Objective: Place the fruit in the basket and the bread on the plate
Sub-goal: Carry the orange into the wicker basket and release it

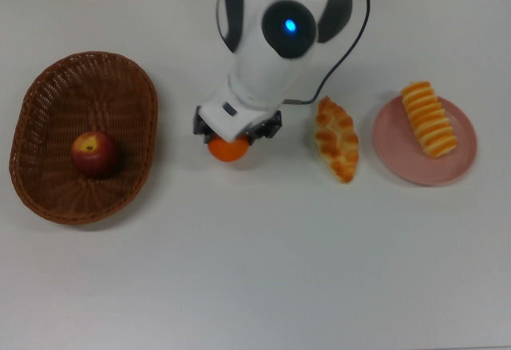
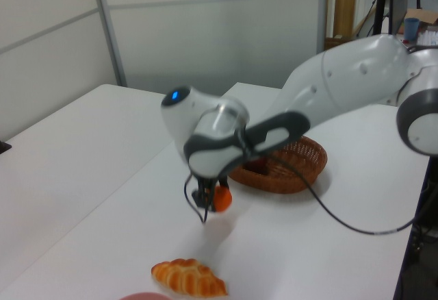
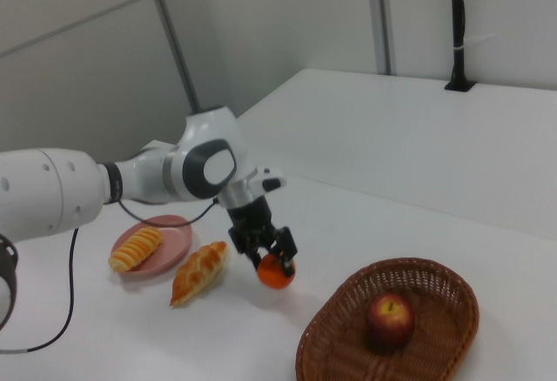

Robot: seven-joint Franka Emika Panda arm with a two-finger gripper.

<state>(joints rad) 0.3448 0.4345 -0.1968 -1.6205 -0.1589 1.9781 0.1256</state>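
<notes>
My gripper (image 3: 271, 257) is closed on the mandarin (image 1: 227, 149), fingers clamped on either side of it. The fruit hangs clear of the table (image 1: 263, 270); the left view shows a faint shadow on the surface beneath it, so I judge it lifted, not resting. I hold it from above so it can be carried over the basket rim and let go inside.

The basket (image 1: 48, 198) sits well apart, at the top view's left, with the apple (image 1: 95, 153) already lying in it, a little toward the near wall. One fruit is home, then, and the one in my grip still has to get there.

Bread — the ribbed loaf (image 1: 429, 118) lies on the pink plate (image 1: 399, 158) at the top view's right. The braided loaf (image 1: 336, 138) lies on the bare table just beside the plate, not touching it as far as I can tell. It is still to be moved.

Surface: plain white tabletop, matte, nothing else on it but a black cable (image 2: 328, 211) trailing from my arm.

Room — pale partition walls with grey seams behind the table. A dark post (image 3: 459, 24) stands at the far edge in the right view. The left view shows shelving in the background.
</notes>
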